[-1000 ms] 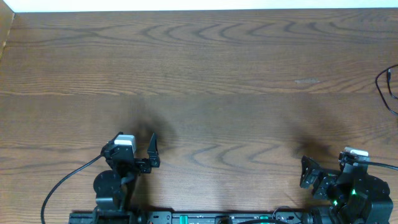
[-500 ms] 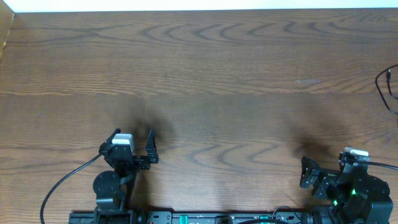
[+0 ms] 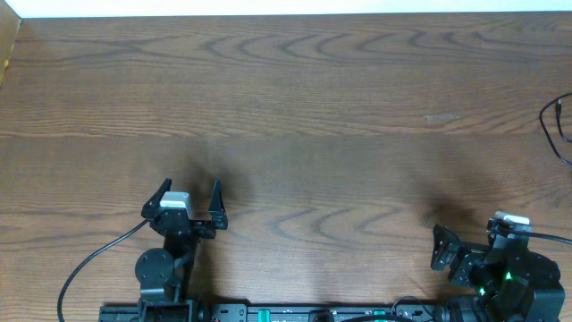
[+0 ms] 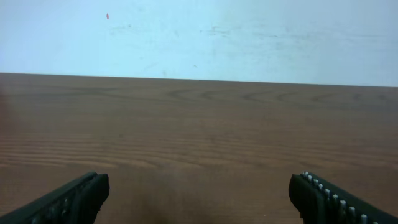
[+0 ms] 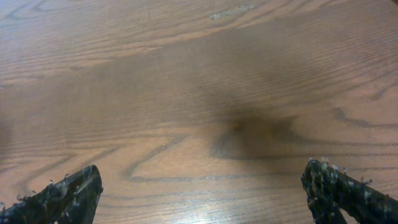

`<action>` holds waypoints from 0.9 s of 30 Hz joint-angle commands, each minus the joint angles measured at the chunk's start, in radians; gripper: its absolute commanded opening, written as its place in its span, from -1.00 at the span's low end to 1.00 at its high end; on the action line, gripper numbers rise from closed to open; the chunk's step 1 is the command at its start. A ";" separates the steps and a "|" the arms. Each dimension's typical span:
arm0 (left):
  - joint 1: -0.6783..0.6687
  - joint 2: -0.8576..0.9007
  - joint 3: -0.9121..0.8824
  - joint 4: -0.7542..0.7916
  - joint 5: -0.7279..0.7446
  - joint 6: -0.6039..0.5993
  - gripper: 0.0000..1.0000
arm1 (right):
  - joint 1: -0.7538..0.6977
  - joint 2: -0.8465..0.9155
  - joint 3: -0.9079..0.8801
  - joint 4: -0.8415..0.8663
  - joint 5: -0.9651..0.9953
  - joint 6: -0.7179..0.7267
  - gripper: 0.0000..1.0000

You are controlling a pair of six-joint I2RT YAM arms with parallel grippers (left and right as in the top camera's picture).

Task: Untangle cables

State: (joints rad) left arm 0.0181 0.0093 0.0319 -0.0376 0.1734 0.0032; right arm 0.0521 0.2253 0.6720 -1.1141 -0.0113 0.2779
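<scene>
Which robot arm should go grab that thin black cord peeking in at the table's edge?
Probably the right. The black cord lies at the table's right edge, on the same side as the right fingers. The left fingers sit far across. Both are open and empty.

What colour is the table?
The table is brown, with wavy wood grain; best seen from overhead.

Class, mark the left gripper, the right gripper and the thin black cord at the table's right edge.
left gripper (image 3: 191,184): overhead, midway between its fingertips.
right gripper (image 5: 202,177): right wrist view, midway between its fingertips.
thin black cord (image 3: 543,121): overhead, leftmost bend of its loop.
</scene>
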 commanded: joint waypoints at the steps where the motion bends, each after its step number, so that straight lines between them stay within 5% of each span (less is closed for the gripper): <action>1: 0.004 -0.008 -0.028 -0.017 -0.010 0.003 0.96 | 0.002 -0.005 -0.003 -0.001 0.002 0.006 0.98; 27: 0.004 -0.008 -0.028 -0.032 -0.130 -0.002 0.96 | 0.002 -0.005 -0.003 -0.001 0.002 0.006 0.99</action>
State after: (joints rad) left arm 0.0181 0.0093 0.0319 -0.0494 0.0536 0.0032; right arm 0.0521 0.2253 0.6724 -1.1145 -0.0113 0.2779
